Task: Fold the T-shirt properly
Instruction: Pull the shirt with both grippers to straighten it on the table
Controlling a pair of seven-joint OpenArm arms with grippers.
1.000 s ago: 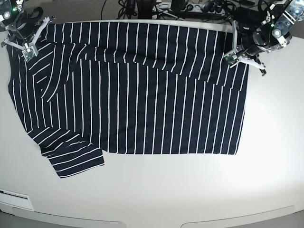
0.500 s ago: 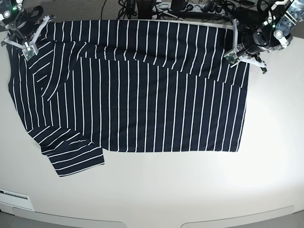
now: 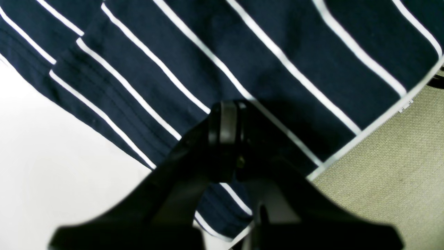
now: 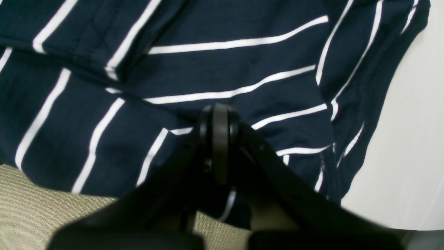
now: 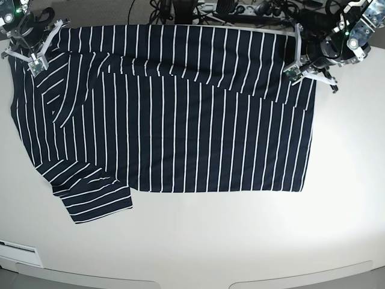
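The dark navy T-shirt (image 5: pixel 180 132) with thin white stripes lies spread on the white table (image 5: pixel 240 241), one sleeve (image 5: pixel 96 201) sticking out at the front left. A strip along its far edge is folded over (image 5: pixel 198 66). My left gripper (image 5: pixel 299 67) is at the shirt's far right corner, and in the left wrist view (image 3: pixel 227 118) it is shut above the fabric (image 3: pixel 242 52). My right gripper (image 5: pixel 37 57) is at the far left corner, and in the right wrist view (image 4: pixel 218 121) it is shut above the fabric (image 4: pixel 208 69).
The shirt's far edge reaches the table's back edge, with carpet floor (image 3: pixel 399 166) beyond it. Cables and a power strip (image 5: pixel 240 9) lie behind the table. Bare table surface shows at the front and at the right (image 5: pixel 349 150).
Both grippers and the shirt have barely moved. The white table strip behind the shirt still shows.
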